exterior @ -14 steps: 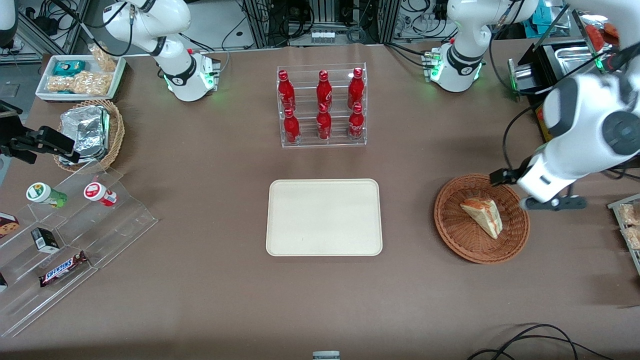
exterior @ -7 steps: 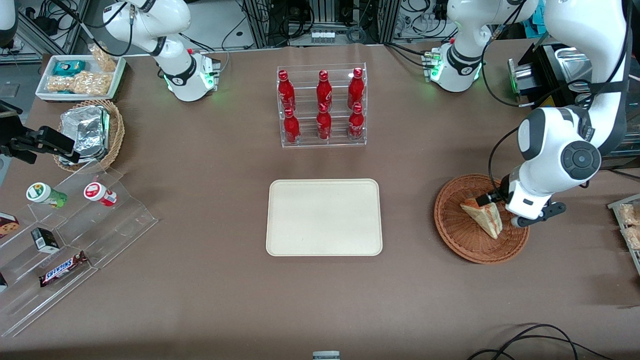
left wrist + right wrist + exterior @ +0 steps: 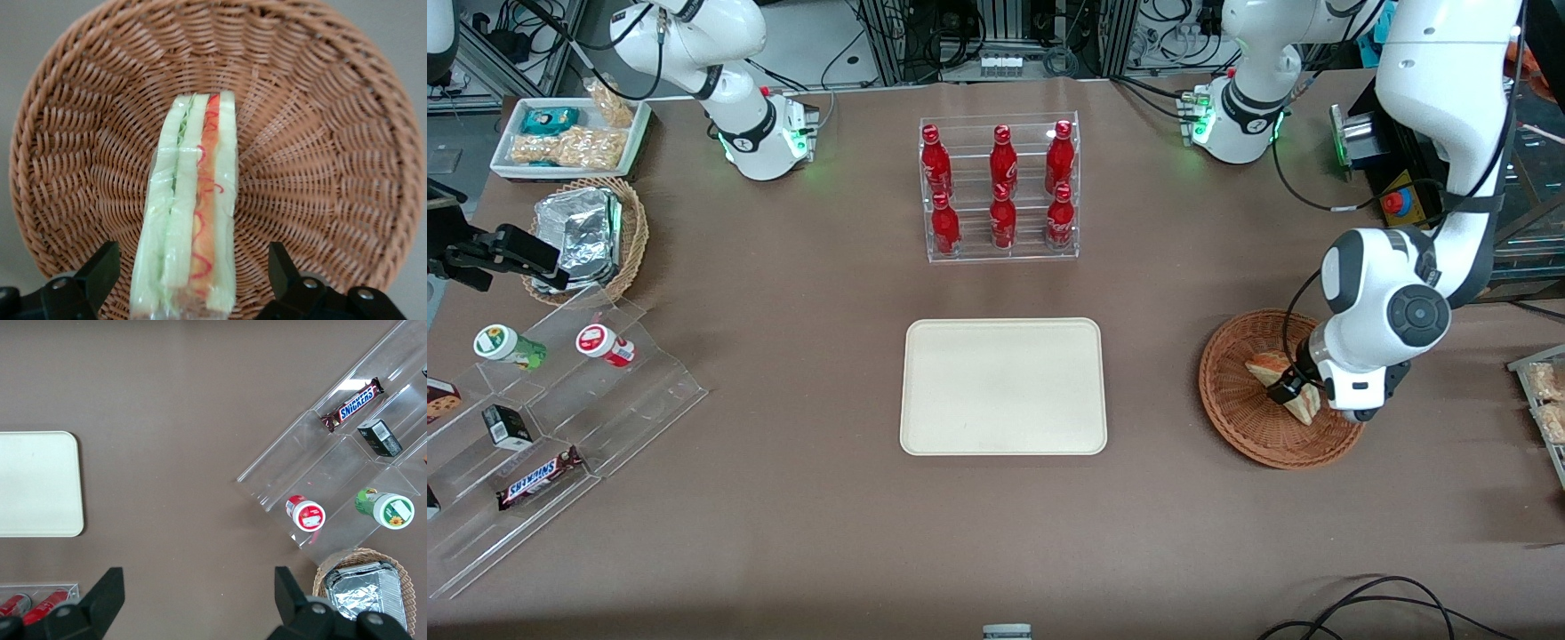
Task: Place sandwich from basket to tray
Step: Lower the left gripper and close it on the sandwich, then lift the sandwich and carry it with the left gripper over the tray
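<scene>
A: Item one, the sandwich (image 3: 193,213). What does the wrist camera give that the front camera lacks?

B: The cut side: pale bread slices with a green layer and a red-orange layer, under clear wrap. It lies in the basket (image 3: 320,133), on the woven floor. The front camera shows only part of the sandwich (image 3: 1267,364), since the working arm covers the remainder.

A: Item two, the gripper.

B: Gripper (image 3: 190,280) spread wide, one dark finger (image 3: 100,273) on each side of the sandwich's nearer end, with a clear gap to the wrap on both sides. Nothing held. From the front, the gripper (image 3: 1294,389) is still above the basket (image 3: 1240,418) and the sandwich.

A: Item three, the tray.

B: Tray (image 3: 1003,387), cream, rectangular, lying flat at the table's middle, well apart from the basket, which lies toward the working arm's end. The parked arm's wrist camera catches one end of the tray (image 3: 40,483), with two rounded corners; the working wrist camera does not show it at all.

A: Other containers?

B: Clear rack (image 3: 1000,249) farther from the front camera than the tray, holding six red bottles (image 3: 1002,160) in two rows. Toward the parked arm's end: a tan wicker basket (image 3: 633,236) with foil packets (image 3: 578,233); a white tray (image 3: 636,138) of snack packets; clear stepped shelves (image 3: 649,382) carrying two small tubs, a dark box and a Snickers bar (image 3: 538,478). The parked wrist camera shows the same shelves (image 3: 320,473) from above.
</scene>
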